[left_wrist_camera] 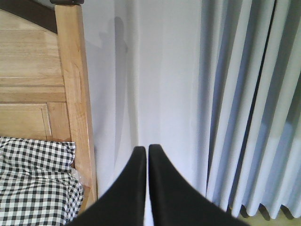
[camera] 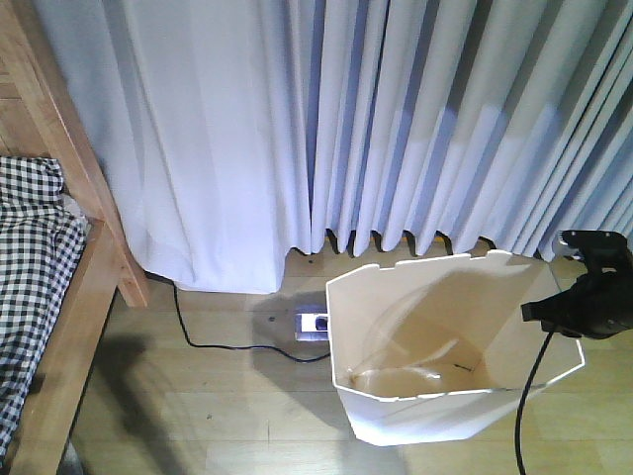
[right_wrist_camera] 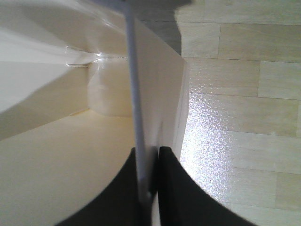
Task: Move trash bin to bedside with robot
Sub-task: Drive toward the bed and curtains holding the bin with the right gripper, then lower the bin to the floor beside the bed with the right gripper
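The white trash bin [camera: 435, 346] stands on the wooden floor in front of the curtain, right of centre in the front view. My right gripper [right_wrist_camera: 149, 153] is shut on the bin's right wall [right_wrist_camera: 155, 94], one finger inside and one outside; its black arm [camera: 586, 297] shows at the bin's right rim. The bedside, a light wooden bed frame [camera: 94, 247] with checked bedding [camera: 30, 267], lies at the far left, well apart from the bin. My left gripper [left_wrist_camera: 146, 150] is shut on nothing, in the air facing the curtain beside the bedpost [left_wrist_camera: 75, 94].
A white curtain [camera: 346, 119] hangs across the back. A power strip [camera: 313, 323] with a black cable [camera: 218, 341] lies on the floor between bed and bin. A black cable [camera: 526, 416] trails down from my right arm.
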Motion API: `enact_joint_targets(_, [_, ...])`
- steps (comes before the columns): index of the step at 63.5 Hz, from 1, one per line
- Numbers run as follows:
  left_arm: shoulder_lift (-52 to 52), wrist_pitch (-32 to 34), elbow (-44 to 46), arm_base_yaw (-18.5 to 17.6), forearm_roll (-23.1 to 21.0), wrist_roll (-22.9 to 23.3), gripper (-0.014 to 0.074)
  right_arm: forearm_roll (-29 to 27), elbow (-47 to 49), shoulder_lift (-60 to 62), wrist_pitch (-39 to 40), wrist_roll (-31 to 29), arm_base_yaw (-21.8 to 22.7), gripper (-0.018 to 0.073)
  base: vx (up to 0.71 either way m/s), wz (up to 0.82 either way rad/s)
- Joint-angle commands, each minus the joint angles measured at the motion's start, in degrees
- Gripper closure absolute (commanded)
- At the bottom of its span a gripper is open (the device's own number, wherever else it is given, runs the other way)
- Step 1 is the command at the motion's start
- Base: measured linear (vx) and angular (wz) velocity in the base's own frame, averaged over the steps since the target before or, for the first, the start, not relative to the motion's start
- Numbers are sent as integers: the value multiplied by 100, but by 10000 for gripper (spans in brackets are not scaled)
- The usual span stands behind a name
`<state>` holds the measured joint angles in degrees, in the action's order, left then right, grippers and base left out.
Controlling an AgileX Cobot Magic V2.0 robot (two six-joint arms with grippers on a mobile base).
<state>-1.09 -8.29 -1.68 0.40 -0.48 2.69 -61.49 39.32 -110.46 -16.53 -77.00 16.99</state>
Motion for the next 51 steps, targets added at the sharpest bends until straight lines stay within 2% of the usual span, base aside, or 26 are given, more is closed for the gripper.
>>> enact_joint_targets(1, [-55,410,-158,-18,-51,53,602,-307,132,366,-500,78,26,565,0,0])
enact_joint_targets(24, [-55,410,-158,-18,-51,53,602,-350,132,366,-448,78,26,565,0,0])
enact_joint_targets(34, [-55,410,-158,-18,-51,53,602,-827,218,197,5,78,26,565,0,0])
enact_joint_targets(51, [-55,410,-158,-18,-51,53,602,-864,1269,-953,-794,78,44,562,0,0])
